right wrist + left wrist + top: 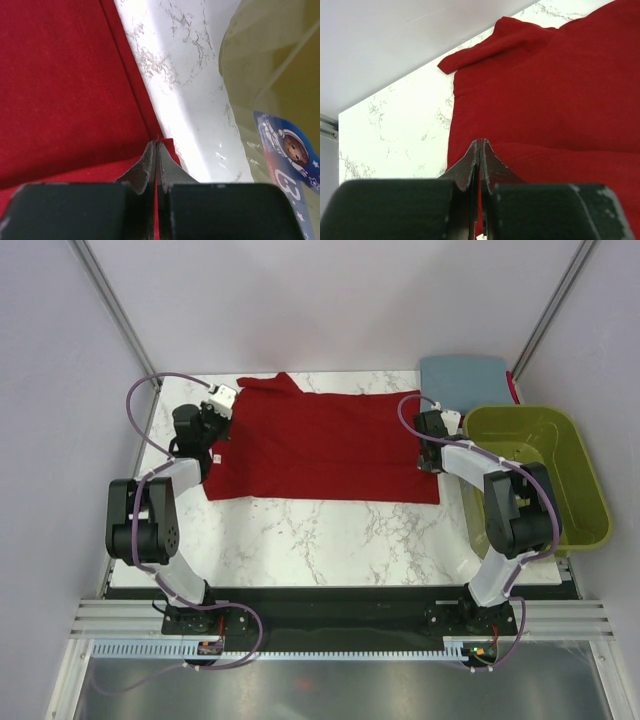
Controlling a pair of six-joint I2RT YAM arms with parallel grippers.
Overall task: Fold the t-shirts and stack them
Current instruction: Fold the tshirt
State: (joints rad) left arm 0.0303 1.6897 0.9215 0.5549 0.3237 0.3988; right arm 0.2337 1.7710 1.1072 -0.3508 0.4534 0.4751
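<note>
1. Dark red t-shirt (330, 445) lies spread flat, left of the olive basket (540, 430); it looks soft and limp, best taken at edges or corners.
2. Left gripper (480, 146), farthest from the basket, fingers closed, pinching its left edge.
3. Right gripper (156, 145), beside the basket, closed on its right edge.
4. Blue-grey t-shirt (462, 375) sits folded behind the basket.

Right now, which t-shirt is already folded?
The slate blue-grey t-shirt, a compact folded square at the far right corner, just beyond the green basket. The dark red t-shirt lies spread open mid-table, pinched by the left hand and right hand.
</note>
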